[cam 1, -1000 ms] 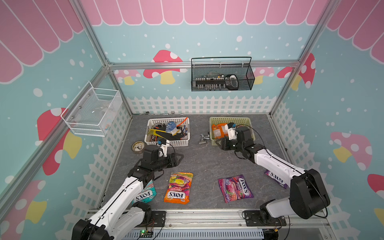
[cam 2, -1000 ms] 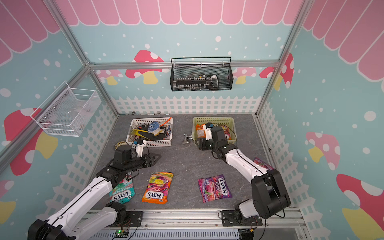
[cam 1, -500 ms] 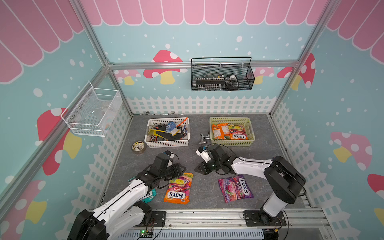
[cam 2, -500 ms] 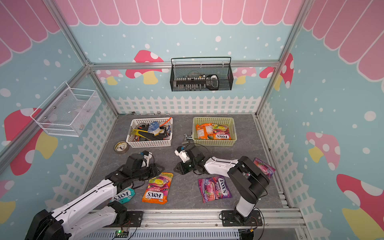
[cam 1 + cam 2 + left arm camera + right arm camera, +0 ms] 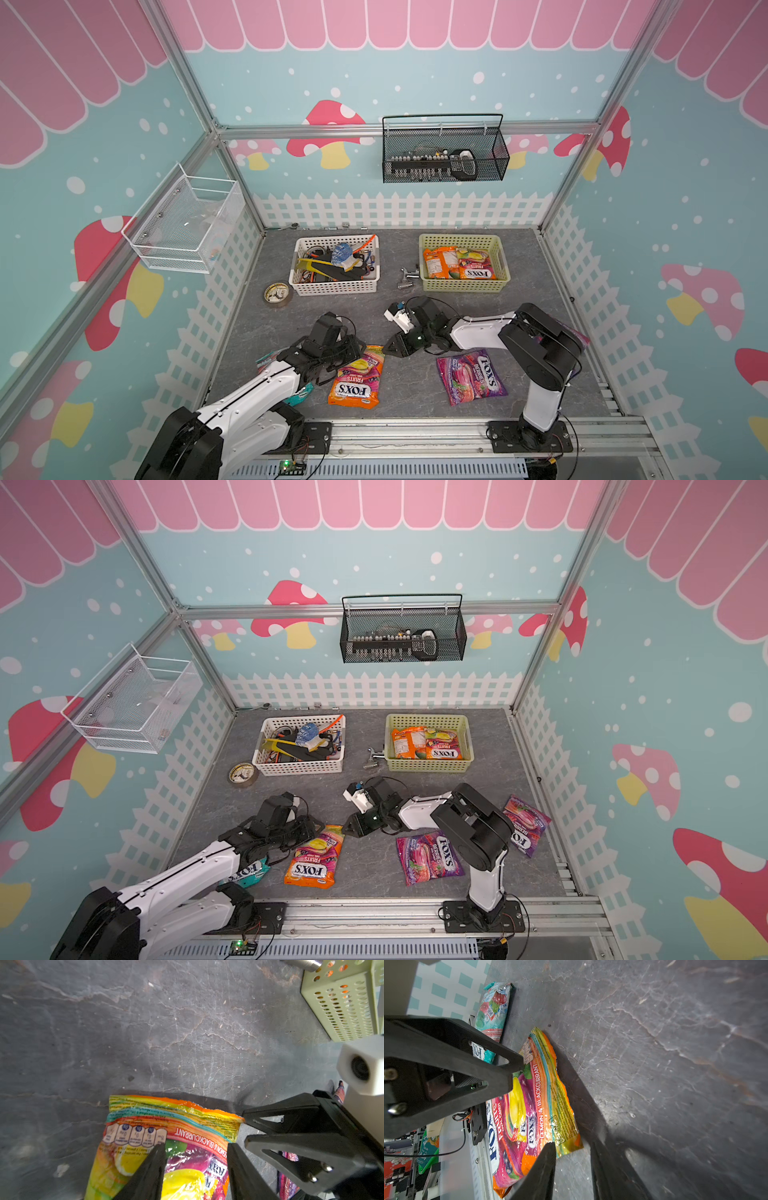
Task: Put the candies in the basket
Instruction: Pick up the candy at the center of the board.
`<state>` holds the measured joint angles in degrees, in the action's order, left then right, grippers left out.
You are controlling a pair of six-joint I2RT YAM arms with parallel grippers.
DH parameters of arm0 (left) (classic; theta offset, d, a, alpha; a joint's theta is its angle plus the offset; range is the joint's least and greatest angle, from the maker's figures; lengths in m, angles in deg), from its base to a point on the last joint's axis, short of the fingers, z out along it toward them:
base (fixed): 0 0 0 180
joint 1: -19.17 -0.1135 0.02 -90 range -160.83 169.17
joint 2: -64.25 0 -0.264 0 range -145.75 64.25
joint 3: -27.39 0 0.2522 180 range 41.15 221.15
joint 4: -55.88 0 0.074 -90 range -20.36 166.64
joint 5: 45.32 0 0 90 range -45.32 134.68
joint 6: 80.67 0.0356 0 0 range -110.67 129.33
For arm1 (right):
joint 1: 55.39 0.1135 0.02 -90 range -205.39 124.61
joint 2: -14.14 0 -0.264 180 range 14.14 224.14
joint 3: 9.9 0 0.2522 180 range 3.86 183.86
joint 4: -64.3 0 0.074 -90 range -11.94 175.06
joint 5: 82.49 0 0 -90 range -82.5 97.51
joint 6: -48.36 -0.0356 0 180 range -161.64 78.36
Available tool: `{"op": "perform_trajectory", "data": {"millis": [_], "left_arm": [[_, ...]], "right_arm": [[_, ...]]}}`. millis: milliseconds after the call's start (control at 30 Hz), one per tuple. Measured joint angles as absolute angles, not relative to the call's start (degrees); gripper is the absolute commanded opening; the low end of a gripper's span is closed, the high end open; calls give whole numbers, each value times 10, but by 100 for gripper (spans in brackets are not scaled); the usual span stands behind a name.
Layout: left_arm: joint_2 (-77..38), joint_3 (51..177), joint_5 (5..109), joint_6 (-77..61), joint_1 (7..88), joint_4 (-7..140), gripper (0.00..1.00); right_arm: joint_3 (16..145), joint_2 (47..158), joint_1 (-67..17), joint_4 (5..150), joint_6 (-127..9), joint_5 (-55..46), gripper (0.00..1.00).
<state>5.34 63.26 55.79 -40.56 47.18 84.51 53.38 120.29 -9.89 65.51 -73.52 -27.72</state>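
An orange-pink FOX'S candy bag (image 5: 355,380) (image 5: 313,860) lies flat on the grey floor. My left gripper (image 5: 358,352) (image 5: 196,1149) is low over its far end, open, the fingers straddling the bag's printed face (image 5: 166,1126). My right gripper (image 5: 388,350) (image 5: 573,1147) faces it from the right, open over bare floor beside the bag's corner (image 5: 566,1142). A purple berry bag (image 5: 471,380) lies front right, another purple bag (image 5: 525,827) behind the right arm. The teal bag (image 5: 247,872) is half under the left arm. The yellow-green basket (image 5: 461,239) holds two orange bags (image 5: 440,262).
A white basket (image 5: 334,286) of odds and ends stands back left, with a tape roll (image 5: 277,293) beside it. A metal fitting (image 5: 407,276) lies by the yellow-green basket. On the walls hang a black wire basket (image 5: 444,149) and a white wire shelf (image 5: 187,224).
The right gripper left the basket, where a second orange bag now lies, and came down beside the floor bag. The left gripper moved forward and down onto that bag's far end.
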Motion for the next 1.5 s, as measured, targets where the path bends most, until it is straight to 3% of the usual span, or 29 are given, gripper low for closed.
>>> {"op": "perform_trajectory", "data": {"millis": [533, 633, 867, 1000, 1100, 1300, 1367, 1433, 1500], "left_arm": [[48, 615, 557, -409, 472, 814, 53], [49, 613, 557, -409, 472, 811, 54], [59, 611, 556, -411, 472, 810, 54], [83, 611, 553, -406, 472, 810, 56], [99, 624, 551, -391, 472, 815, 60], [110, 705, 542, -328, 472, 830, 79], [110, 738, 532, -304, 472, 839, 86], [110, 769, 523, -280, 472, 844, 99], [113, 790, 517, -257, 472, 850, 99]], "right_arm": [[534, 1255, -96, 561, -779, -341, 35], [534, 1262, -95, 544, -789, -345, 27], [523, 1260, -95, 520, -805, -344, 0], [522, 1234, -95, 533, -798, -334, 0], [523, 1203, -95, 549, -779, -322, 0], [555, 1146, -95, 640, -703, -266, 0], [576, 1129, -95, 682, -674, -238, 0], [599, 1106, -95, 725, -643, -205, 0], [620, 1081, -95, 760, -615, -175, 0]]}}
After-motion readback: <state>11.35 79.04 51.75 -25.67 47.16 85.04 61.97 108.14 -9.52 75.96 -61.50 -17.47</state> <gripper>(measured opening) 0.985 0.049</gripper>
